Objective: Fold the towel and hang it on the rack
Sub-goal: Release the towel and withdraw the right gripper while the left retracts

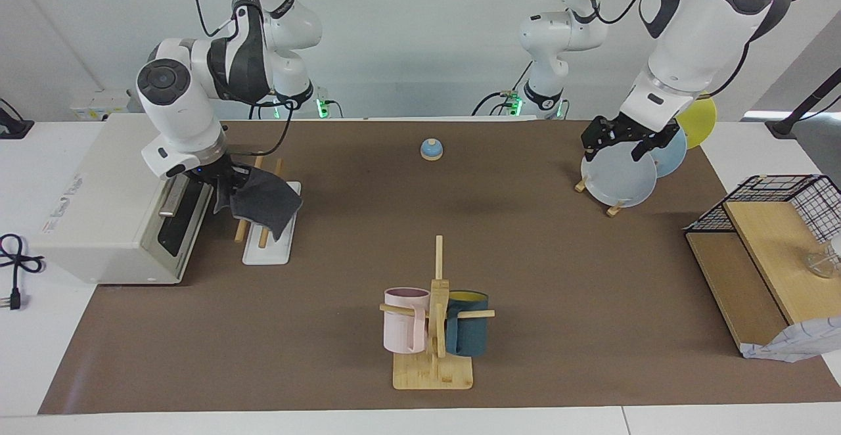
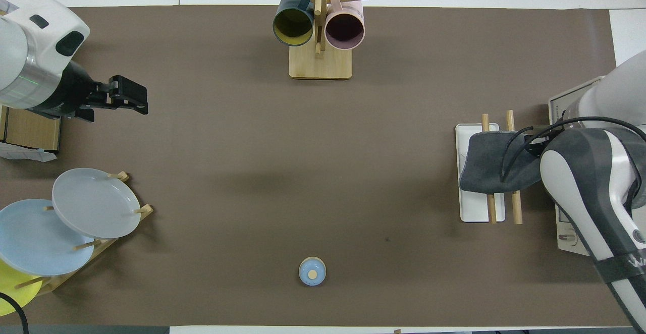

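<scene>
The towel (image 1: 264, 202) shows its dark grey face and drapes across the two wooden rods of the rack (image 1: 242, 229) at the right arm's end of the table. One corner of it hangs down over the rack's white base (image 1: 266, 253). My right gripper (image 1: 227, 185) is opening at the towel's edge, on the side of the rack toward the white box. In the overhead view the towel (image 2: 487, 167) covers the middle of the rack (image 2: 490, 212), and the arm hides that gripper. My left gripper (image 1: 614, 146) is open and empty in the air over the plate stand, and it is moving.
A white box (image 1: 98, 205) stands right beside the rack. A mug tree (image 1: 435, 330) with pink and blue mugs is farther from the robots at mid-table. A small blue knob (image 1: 431, 150) lies near the robots. A plate stand (image 1: 621, 175) and a wire-basket shelf (image 1: 762, 238) are at the left arm's end.
</scene>
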{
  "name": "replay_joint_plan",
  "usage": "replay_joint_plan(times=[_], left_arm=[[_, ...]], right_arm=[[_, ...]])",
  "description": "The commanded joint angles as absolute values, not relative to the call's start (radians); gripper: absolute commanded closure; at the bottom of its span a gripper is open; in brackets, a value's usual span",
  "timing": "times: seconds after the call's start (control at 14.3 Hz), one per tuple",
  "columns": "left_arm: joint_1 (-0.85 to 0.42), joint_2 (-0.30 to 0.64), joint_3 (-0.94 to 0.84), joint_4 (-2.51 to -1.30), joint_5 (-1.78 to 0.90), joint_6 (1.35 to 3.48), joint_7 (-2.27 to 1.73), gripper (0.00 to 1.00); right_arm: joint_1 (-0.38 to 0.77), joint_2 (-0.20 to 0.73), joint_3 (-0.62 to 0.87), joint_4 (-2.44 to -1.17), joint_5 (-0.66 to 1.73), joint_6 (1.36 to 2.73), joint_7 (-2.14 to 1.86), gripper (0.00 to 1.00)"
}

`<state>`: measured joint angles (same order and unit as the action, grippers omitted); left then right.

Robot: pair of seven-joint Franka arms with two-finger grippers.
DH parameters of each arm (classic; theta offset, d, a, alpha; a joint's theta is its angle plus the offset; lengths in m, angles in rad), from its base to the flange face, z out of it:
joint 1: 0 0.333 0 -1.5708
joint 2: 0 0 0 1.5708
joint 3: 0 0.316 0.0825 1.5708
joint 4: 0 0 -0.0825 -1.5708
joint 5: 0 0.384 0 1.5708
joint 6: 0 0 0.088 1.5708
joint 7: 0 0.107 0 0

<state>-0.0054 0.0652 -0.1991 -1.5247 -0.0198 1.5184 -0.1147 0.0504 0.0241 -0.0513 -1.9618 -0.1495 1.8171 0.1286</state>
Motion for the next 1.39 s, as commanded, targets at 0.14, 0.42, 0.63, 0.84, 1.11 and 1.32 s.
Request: replay_joint_plan(times=[0.14,0.42,0.63,0.84,1.11,1.32], left_arm=[[0.014,0.021,-0.192,-1.560,0.005,1.512,-0.081,0.00],[0.063,0.020,-0.172,-1.546,0.000,1.535,-0.075,0.00],[0.109,-0.009,-0.196,-1.557,0.005,1.516,-0.068,0.00],[0.114,-0.012,-0.193,-1.557,0.005,1.503,-0.061,0.00],[0.094,-0.015,-0.190,-1.548,0.005,1.502,-0.061,0.00],[0.009,-0.035,-0.140,-1.565,0.006,1.479,-0.063,0.00]], right_arm=[[0.043,0.000,-0.043,-1.982,-0.156,1.842,0.114,0.00],[0.043,-0.002,-0.043,-1.906,-0.082,1.822,0.115,0.00],[0.040,0.000,-0.046,-1.783,-0.043,1.735,0.121,0.00],[0.032,0.002,-0.048,-1.640,-0.034,1.599,0.124,0.00],[0.002,0.064,-0.051,-1.389,-0.044,1.340,0.121,0.00],[0.014,0.075,-0.043,-1.394,-0.052,1.362,0.121,0.00]])
